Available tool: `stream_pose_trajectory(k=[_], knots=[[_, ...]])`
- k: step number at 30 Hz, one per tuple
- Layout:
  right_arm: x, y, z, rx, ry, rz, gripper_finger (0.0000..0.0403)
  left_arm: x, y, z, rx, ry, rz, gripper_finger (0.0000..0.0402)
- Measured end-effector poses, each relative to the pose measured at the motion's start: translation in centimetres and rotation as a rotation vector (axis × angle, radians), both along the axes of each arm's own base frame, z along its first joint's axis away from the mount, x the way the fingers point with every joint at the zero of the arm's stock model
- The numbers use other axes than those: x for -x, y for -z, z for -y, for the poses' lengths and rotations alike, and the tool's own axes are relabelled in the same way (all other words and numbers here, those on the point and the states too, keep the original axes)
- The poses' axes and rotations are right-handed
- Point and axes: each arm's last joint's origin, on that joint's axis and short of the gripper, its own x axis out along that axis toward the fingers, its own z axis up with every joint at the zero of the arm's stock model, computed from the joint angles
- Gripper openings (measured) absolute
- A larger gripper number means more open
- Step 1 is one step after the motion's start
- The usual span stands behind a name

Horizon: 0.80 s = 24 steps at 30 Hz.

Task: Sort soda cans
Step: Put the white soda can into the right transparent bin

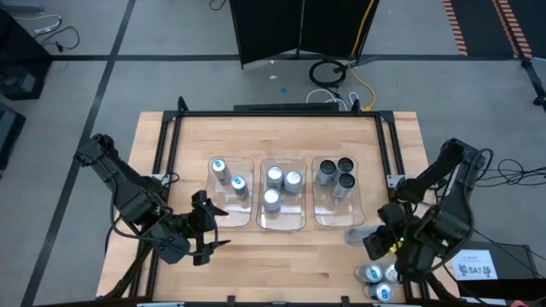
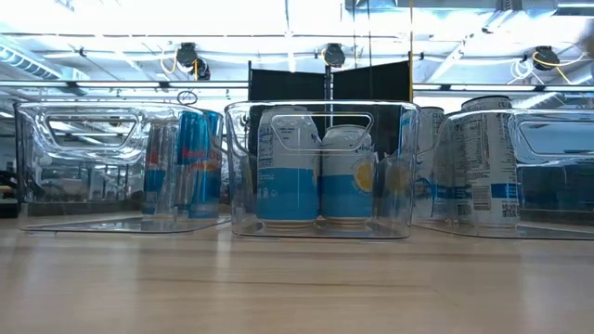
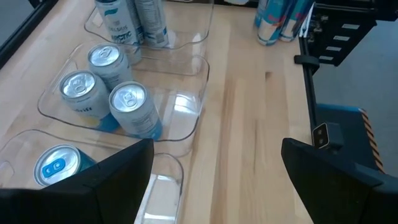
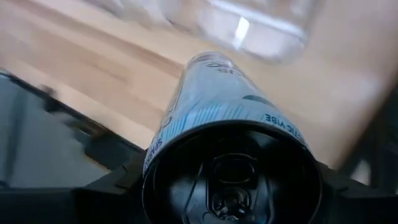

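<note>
Black-topped can [image 4: 230,149] clamped between right gripper [image 1: 381,241] fingers, lifted and tilted near the bench's front right corner, beside three loose cans [image 1: 380,278]. Left gripper [image 1: 207,226] fingers spread, empty, hovering tilted before the left tray [image 1: 247,192].

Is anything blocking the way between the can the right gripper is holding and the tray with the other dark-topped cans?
Nothing visible does. The right gripper holds a dark-topped can close to the near corner of the right tray, with only bare table between. That tray already holds three cans, but its near part looks free.
</note>
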Motion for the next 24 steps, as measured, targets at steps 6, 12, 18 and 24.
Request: stream_pose_trajectory(k=[6,12,18,24], knots=[[-1.9,-1.3,2.1,0.135,0.014,0.12,0.0243,0.0,0.0,0.0,0.0,0.0,0.0,0.0361],[-4.8,-1.2,5.3,0.176,-0.049,0.037,0.0243,0.0,0.0,0.0,-0.001,0.0,-0.001,0.0361],[-7.4,-0.8,8.5,0.165,-0.119,-0.056,0.0243,0.0,0.0,0.0,-0.002,0.0,-0.001,0.0361],[-10.7,1.3,10.2,0.132,-0.176,-0.192,0.0243,0.0,0.0,0.0,-0.002,0.0,-0.002,0.0361]])
